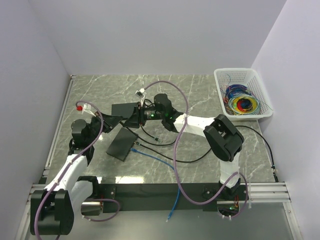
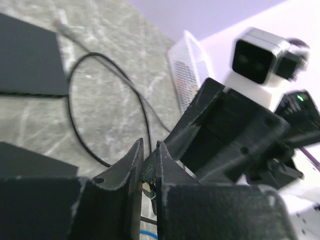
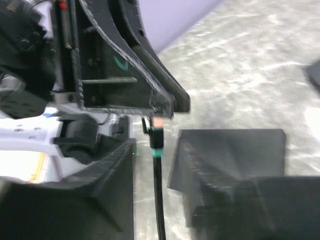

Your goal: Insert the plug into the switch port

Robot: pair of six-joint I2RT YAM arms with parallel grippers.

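My left gripper [image 2: 149,150] is shut on the plug [image 2: 148,172], a small black connector with a teal band on a black cable. In the right wrist view the plug [image 3: 156,134] hangs from the left fingers [image 3: 125,75], with its cable [image 3: 159,200] running down between my open right gripper's [image 3: 157,150] jaws, touching neither. In the top view both grippers meet over the table's middle left, the left gripper [image 1: 119,121] facing the right gripper [image 1: 136,117]. One black switch box [image 1: 121,144] lies flat just in front of them, another [image 1: 121,108] just behind. No port shows.
A white basket [image 1: 250,75] of coloured wire coils stands at the back right. A blue cable [image 1: 156,159] and a black cable loop [image 1: 197,160] lie on the marble table. In the left wrist view the black cable [image 2: 75,130] curves beside a black box [image 2: 30,60].
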